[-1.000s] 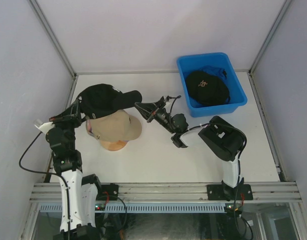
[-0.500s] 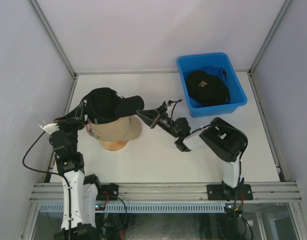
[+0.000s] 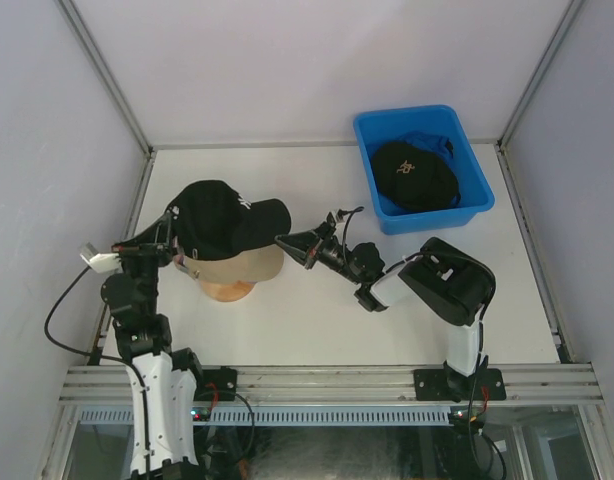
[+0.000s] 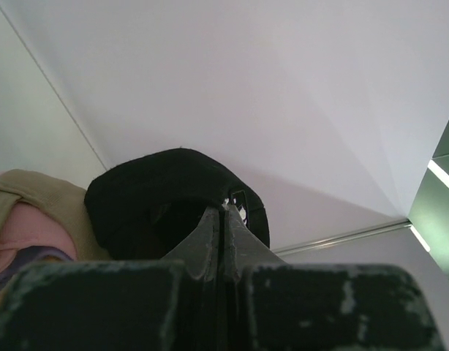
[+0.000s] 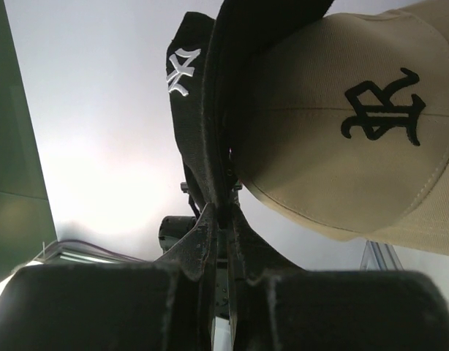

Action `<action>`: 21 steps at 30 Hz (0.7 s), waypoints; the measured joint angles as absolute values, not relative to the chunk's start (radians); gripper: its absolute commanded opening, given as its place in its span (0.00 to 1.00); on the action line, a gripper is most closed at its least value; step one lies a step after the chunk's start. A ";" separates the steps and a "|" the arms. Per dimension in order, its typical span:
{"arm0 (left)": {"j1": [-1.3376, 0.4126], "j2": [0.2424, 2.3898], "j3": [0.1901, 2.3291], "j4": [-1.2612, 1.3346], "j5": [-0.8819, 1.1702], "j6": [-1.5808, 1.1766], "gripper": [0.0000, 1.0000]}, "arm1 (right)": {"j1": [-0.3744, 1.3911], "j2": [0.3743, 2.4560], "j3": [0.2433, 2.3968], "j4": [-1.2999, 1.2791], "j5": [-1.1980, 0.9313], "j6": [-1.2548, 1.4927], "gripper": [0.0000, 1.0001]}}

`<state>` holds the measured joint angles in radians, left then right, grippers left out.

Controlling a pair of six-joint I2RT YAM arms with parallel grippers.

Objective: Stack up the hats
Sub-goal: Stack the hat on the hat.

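Note:
A black cap with a small white mark (image 3: 222, 212) lies over the tan cap (image 3: 249, 266) on the stack at the table's left. My left gripper (image 3: 174, 224) is shut on the black cap's back edge (image 4: 173, 183). My right gripper (image 3: 283, 241) is shut on its brim (image 5: 210, 124). The left wrist view shows the gripper (image 4: 226, 207) pinching the cap's rear strap, with tan (image 4: 23, 191), pink (image 4: 27, 230) and lavender (image 4: 42, 256) caps below. The right wrist view shows the gripper (image 5: 223, 212) holding the brim against the tan cap (image 5: 341, 131).
A round wooden head-form stand (image 3: 227, 291) carries the stack. A blue plastic bin (image 3: 475, 190) at the back right holds another black cap (image 3: 415, 174) over a blue cap (image 3: 429, 140). Metal frame rails border the table.
Both grippers have brought the black cap down and toward the near side, so that it now covers most of the tan cap. The right gripper moved nearer and lower.

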<state>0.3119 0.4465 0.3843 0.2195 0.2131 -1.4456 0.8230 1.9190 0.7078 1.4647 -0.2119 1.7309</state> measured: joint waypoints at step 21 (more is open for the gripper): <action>0.312 0.354 0.342 0.122 0.213 -1.306 0.00 | 0.833 1.975 0.671 1.478 -0.250 1.707 0.06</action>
<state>0.3122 0.3538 0.3416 0.1223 0.2131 -1.3064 0.8330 1.9747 0.6712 1.4780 -0.2504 1.7069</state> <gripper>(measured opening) 0.011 0.049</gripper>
